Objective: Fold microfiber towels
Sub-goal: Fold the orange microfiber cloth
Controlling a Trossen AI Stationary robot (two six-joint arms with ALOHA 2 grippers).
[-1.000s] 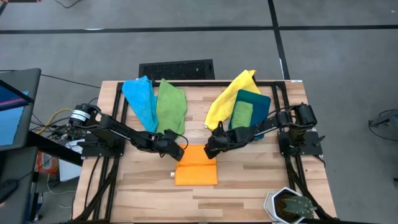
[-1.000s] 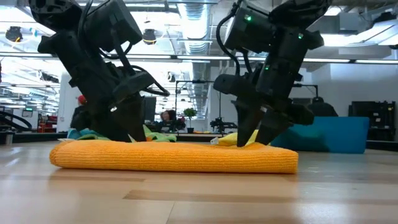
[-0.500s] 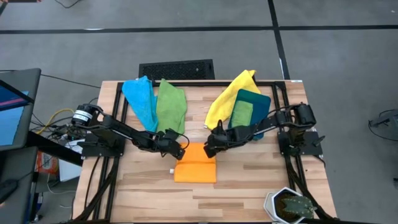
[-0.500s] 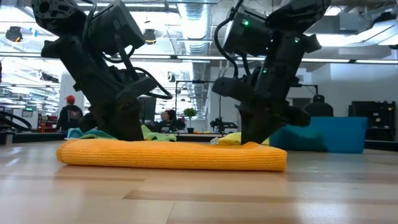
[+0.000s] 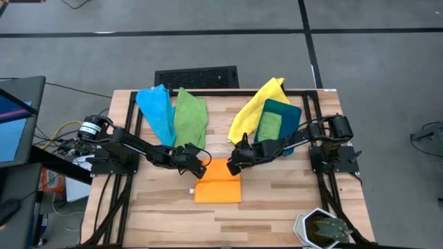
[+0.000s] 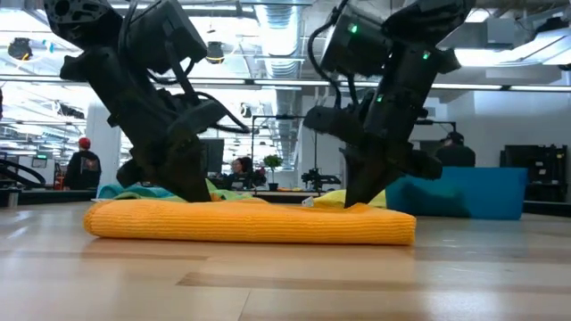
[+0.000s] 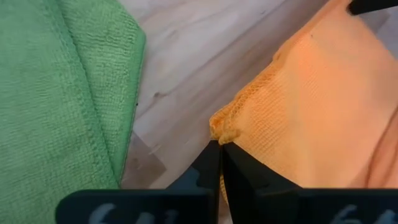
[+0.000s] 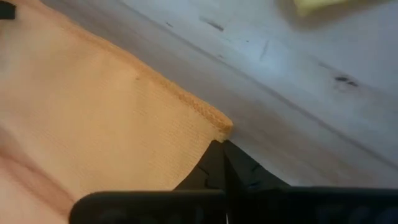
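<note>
Orange towel (image 5: 218,181) sits folded flat mid-desk (image 5: 277,207), both far corners pinched: left pincer (image 5: 201,164) and right pincer (image 5: 232,162) clamped tight on it. Green towel (image 5: 190,116) just beyond, nothing blocking.

- Five towels: one orange towel (image 5: 218,182), one light blue towel (image 5: 156,111), one yellow towel (image 5: 255,105), two green towels (image 5: 190,116) (image 5: 269,127).
- One teal bin (image 5: 286,111).
- Two grippers: left gripper (image 5: 202,166), right gripper (image 5: 233,165).
- One potted plant (image 5: 324,227).
</note>
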